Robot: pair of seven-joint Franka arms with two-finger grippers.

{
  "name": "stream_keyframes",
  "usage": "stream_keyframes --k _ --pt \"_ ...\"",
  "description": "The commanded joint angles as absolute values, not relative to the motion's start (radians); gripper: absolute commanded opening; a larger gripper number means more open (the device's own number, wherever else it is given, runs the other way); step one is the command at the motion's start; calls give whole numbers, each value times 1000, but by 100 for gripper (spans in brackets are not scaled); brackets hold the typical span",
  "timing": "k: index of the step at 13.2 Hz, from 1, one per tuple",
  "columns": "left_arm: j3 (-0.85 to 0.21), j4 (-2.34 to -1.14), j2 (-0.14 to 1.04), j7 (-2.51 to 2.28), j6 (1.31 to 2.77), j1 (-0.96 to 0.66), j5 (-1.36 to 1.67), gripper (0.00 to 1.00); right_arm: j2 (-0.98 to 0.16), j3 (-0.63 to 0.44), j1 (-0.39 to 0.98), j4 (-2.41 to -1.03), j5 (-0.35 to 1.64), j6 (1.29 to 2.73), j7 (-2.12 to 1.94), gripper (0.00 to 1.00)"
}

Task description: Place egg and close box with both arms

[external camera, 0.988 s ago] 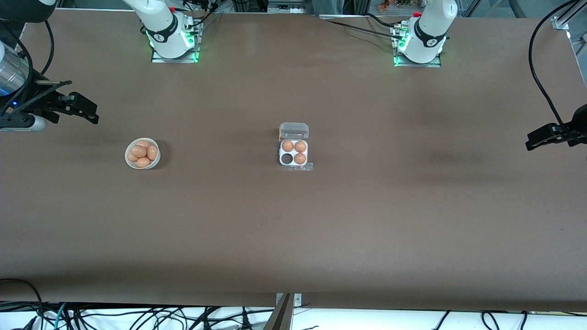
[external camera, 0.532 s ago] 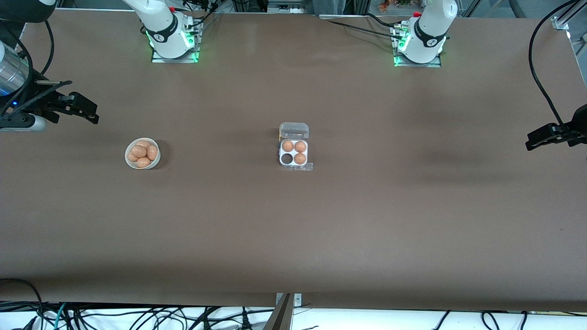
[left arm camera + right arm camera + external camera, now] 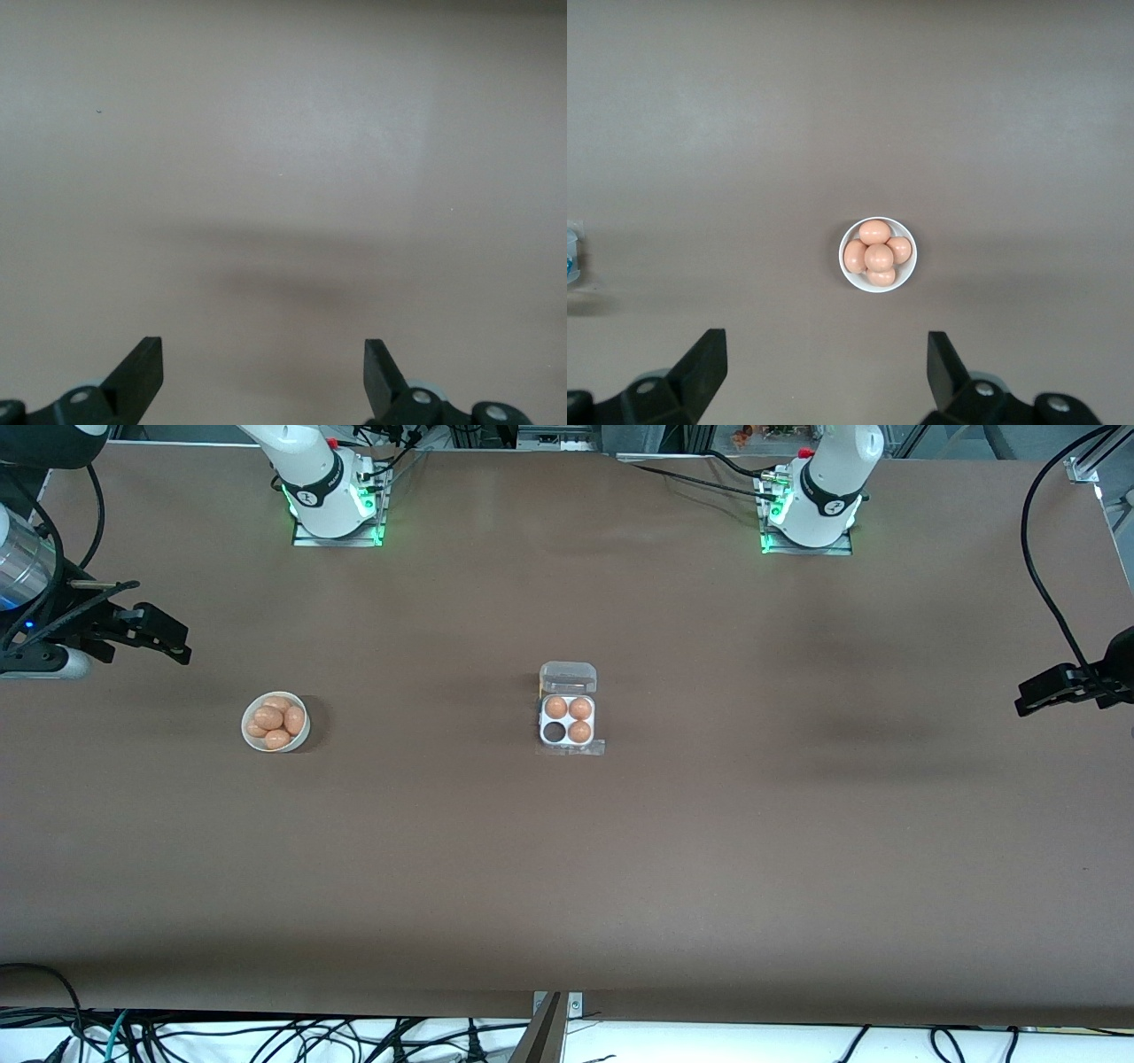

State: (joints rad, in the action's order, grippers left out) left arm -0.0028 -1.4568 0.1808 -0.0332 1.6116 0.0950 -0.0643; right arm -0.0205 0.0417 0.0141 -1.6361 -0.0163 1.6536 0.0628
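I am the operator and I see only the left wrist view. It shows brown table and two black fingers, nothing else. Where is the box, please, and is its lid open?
Observer: The box sits at the middle of the table, its clear lid folded open on the side toward the robots' bases.
Operator: How many eggs are inside it?
Observer: Three. One cell, nearer the front camera and toward the right arm's end, is empty.
Operator: Where are the spare eggs?
Observer: In a white bowl toward the right arm's end of the table. The right gripper is up in the air with the bowl ahead of it, fingers open, holding nothing.
Operator: And my left gripper?
Observer: The left gripper is open over bare table at the left arm's end.
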Motion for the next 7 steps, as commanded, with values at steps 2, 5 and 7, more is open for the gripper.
stream_keyframes --k 2,5,7 --pt "-5 -1439 187 -15 1597 101 -58 100 -5 55 2 -1649 -29 1646 51 100" --pt "-5 -1439 187 -15 1597 101 -58 100 -6 55 2 -1649 -28 1646 51 100" --pt "-5 -1439 187 -14 1597 103 -58 100 -9 55 2 -1649 -28 1647 52 100"
